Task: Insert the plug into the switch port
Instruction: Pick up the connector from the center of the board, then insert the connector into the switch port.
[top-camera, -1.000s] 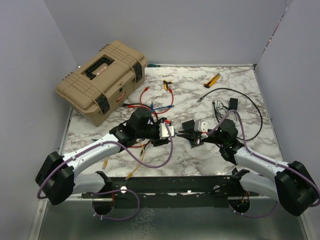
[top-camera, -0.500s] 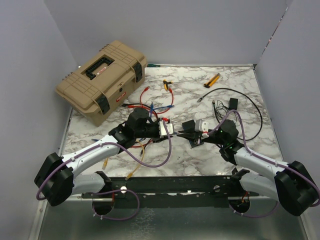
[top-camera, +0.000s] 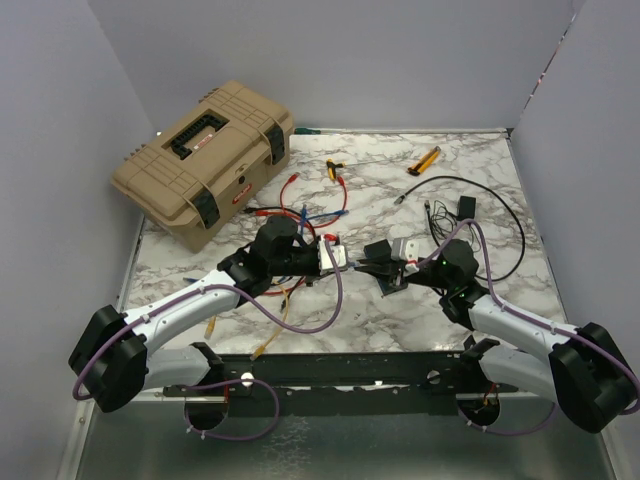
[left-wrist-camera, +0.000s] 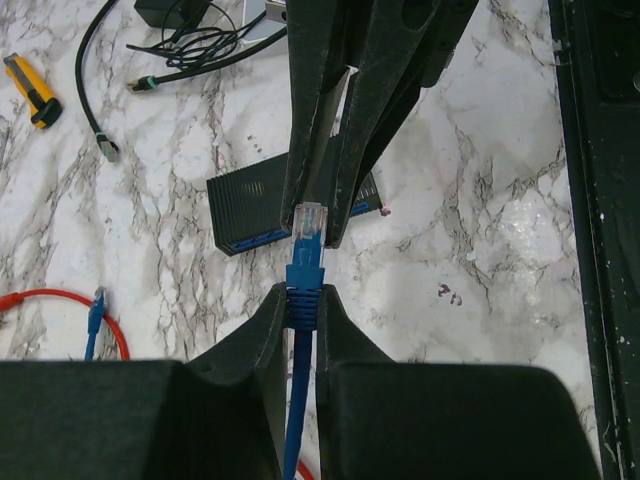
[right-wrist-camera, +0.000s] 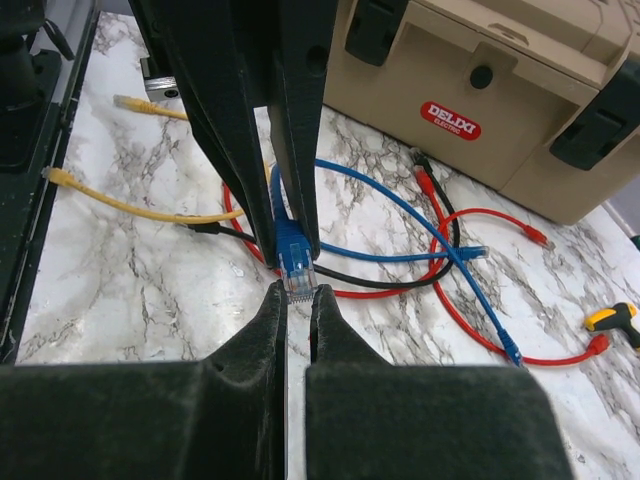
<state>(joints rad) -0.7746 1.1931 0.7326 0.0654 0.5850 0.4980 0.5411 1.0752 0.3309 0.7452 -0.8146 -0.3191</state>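
The plug (left-wrist-camera: 309, 222) is a clear connector on a blue cable. My left gripper (left-wrist-camera: 303, 300) is shut on its blue boot, just behind the connector. My right gripper (right-wrist-camera: 297, 290) is shut on the tip of the clear connector. In the top view the left gripper (top-camera: 340, 262) and the right gripper (top-camera: 372, 262) meet tip to tip above the table's middle, with the switch (top-camera: 410, 247) on the table below the right fingertips. The plug (right-wrist-camera: 299, 272) touches the right fingertips. The switch port itself is hidden.
A tan toolbox (top-camera: 205, 160) sits at the back left. Loose red, blue and black cables (right-wrist-camera: 450, 250) and a yellow cable (right-wrist-camera: 130, 205) lie under the grippers. The black ridged switch (left-wrist-camera: 250, 215) lies flat below them. A black adapter (top-camera: 467, 207) and a yellow knife (top-camera: 427, 160) lie farther back.
The left jaws have closed onto the blue plug's boot. The left gripper has risen slightly. The right arm has barely moved.
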